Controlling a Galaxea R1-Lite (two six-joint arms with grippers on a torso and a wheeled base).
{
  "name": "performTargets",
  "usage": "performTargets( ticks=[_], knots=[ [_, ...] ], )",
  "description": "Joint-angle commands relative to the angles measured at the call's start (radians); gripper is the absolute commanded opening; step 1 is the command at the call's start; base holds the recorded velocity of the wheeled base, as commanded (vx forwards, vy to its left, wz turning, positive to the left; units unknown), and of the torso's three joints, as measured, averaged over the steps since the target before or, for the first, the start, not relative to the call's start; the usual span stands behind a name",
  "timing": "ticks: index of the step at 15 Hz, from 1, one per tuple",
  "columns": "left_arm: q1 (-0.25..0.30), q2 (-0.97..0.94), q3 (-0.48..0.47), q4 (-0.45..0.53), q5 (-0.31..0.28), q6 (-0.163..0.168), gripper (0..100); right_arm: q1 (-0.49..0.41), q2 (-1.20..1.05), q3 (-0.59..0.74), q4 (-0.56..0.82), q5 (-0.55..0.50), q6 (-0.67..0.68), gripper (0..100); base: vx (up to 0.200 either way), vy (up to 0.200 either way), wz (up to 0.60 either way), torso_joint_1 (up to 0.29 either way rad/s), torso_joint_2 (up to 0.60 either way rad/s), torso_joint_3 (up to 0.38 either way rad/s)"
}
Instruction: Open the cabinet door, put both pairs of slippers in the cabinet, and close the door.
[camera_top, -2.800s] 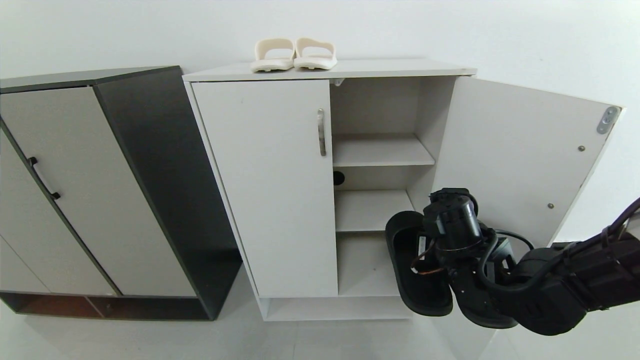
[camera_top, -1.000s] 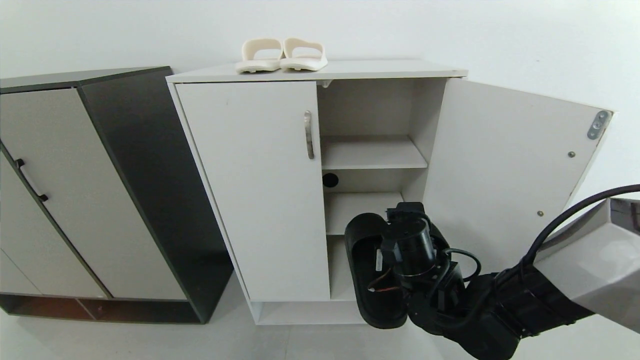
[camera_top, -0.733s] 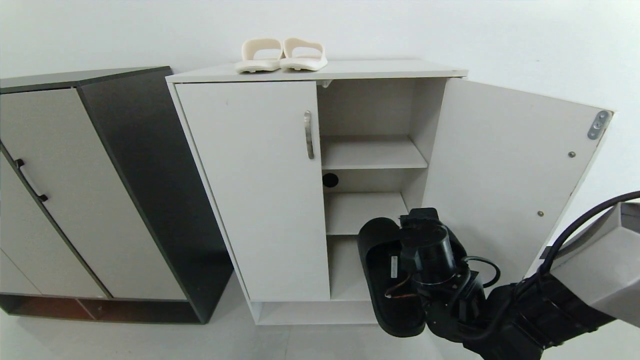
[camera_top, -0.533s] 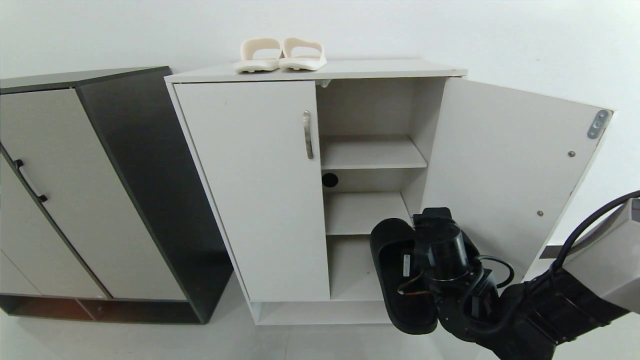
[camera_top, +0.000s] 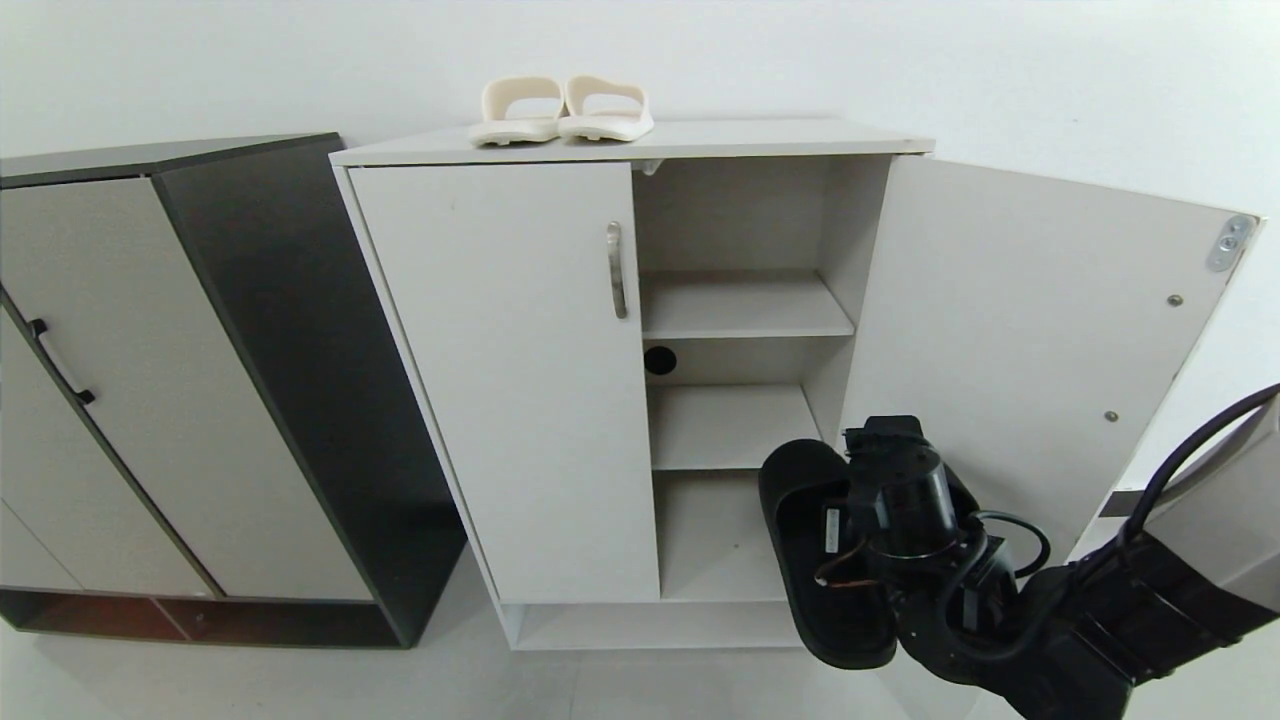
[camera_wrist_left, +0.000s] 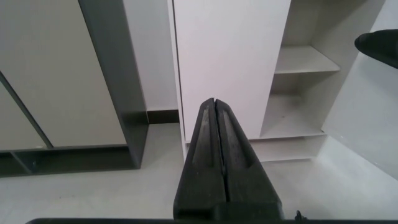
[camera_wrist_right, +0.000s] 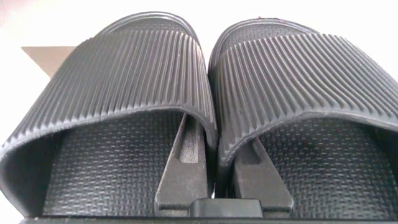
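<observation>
A pair of black slippers (camera_top: 818, 545) hangs in front of the white cabinet's lower right opening, toes up. My right gripper (camera_wrist_right: 216, 163) is shut on the pair's two inner side walls, its fingers (camera_wrist_right: 185, 168) tucked under the straps (camera_wrist_right: 149, 81). In the head view the right wrist (camera_top: 905, 500) covers most of the right-hand slipper. A cream pair of slippers (camera_top: 562, 108) rests on the cabinet top (camera_top: 760, 137). The right door (camera_top: 1020, 340) stands open and the left door (camera_top: 510, 370) is closed. My left gripper (camera_wrist_left: 215, 112) is shut on nothing, held low and facing the cabinet.
Inside the open half are an upper shelf (camera_top: 745, 305), a middle shelf (camera_top: 730, 425) and a bottom board (camera_top: 710, 540), all bare. A dark grey cabinet (camera_top: 270, 340) stands just left of the white one. Light floor (camera_top: 600, 690) lies in front.
Over the last second my right arm carried the black slippers to the right, away from the opening's middle. The open door swung slightly wider. The left gripper was already shut.
</observation>
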Motion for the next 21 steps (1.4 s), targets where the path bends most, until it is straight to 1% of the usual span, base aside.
performTargets(
  ticks=[1,6,9,12,14,17,19,21],
  knots=[
    [0.000,0.002,0.000,0.000,0.000,0.000,0,-0.001,-0.004,0.004,-0.001,0.000,0.000,0,0.000,0.000,0.00,0.000,0.00,0.000],
    [0.000,0.002,0.000,0.000,0.000,0.000,0,-0.005,0.001,0.004,-0.001,0.005,0.000,0,0.000,0.000,0.00,0.000,0.00,0.000],
    [0.000,0.002,0.000,0.000,0.000,0.000,0,0.044,-0.038,0.000,-0.027,0.100,0.000,0,0.000,0.000,0.00,0.000,0.00,0.000],
    [0.000,0.002,0.000,0.000,0.000,0.000,0,0.091,-0.032,-0.011,-0.028,0.108,0.005,0,0.000,0.000,0.00,0.000,0.00,0.000],
    [0.000,0.002,0.000,0.000,0.000,0.000,0,0.099,0.005,-0.036,-0.057,0.108,0.003,0,0.000,0.000,0.00,0.000,0.00,0.000],
    [0.000,0.002,0.000,0.000,0.000,0.000,0,0.131,0.037,-0.069,-0.059,0.106,0.002,0,0.000,0.000,0.00,0.000,0.00,0.000],
    [0.000,0.002,0.000,0.000,0.000,0.000,0,0.125,0.080,-0.109,-0.060,0.108,0.000,0,0.000,0.000,0.00,-0.001,0.00,-0.047],
    [0.000,0.002,0.000,0.000,-0.001,0.000,0,0.080,0.148,-0.200,-0.060,0.108,-0.001,0,0.000,0.000,0.00,-0.002,0.00,-0.166]
  ],
)
